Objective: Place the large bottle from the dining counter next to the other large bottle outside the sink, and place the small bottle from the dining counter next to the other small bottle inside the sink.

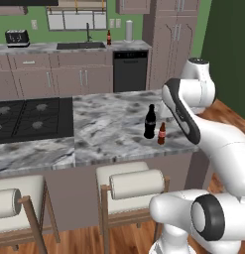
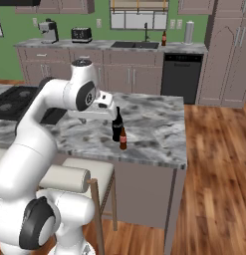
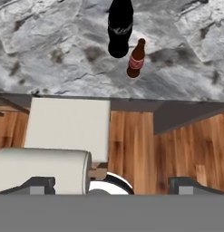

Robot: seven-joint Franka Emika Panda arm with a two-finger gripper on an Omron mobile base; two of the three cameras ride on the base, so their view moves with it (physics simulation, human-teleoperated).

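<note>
On the marble dining counter [image 1: 109,129] a large black bottle [image 1: 150,121] [image 2: 117,127] [image 3: 119,27] stands upright near the front edge. Just beside it is a small brown bottle [image 1: 161,134] [image 2: 123,139] [image 3: 136,59] with a red label. My gripper [image 3: 112,186] hovers above the counter's front edge, short of both bottles, open with nothing between its fingertips. The hand [image 2: 105,107] sits just left of the black bottle. Far back, another bottle [image 1: 108,37] [image 2: 164,38] stands on the counter right of the sink [image 1: 80,45] [image 2: 135,45]. The sink's inside is hidden.
Two padded stools [image 1: 131,183] [image 1: 10,201] stand under the counter's front edge, one directly below my hand [image 3: 68,124]. A black cooktop [image 1: 32,116] occupies the counter's left. A dishwasher [image 1: 130,69], paper towel roll [image 1: 128,31] and toaster [image 1: 17,37] line the back wall.
</note>
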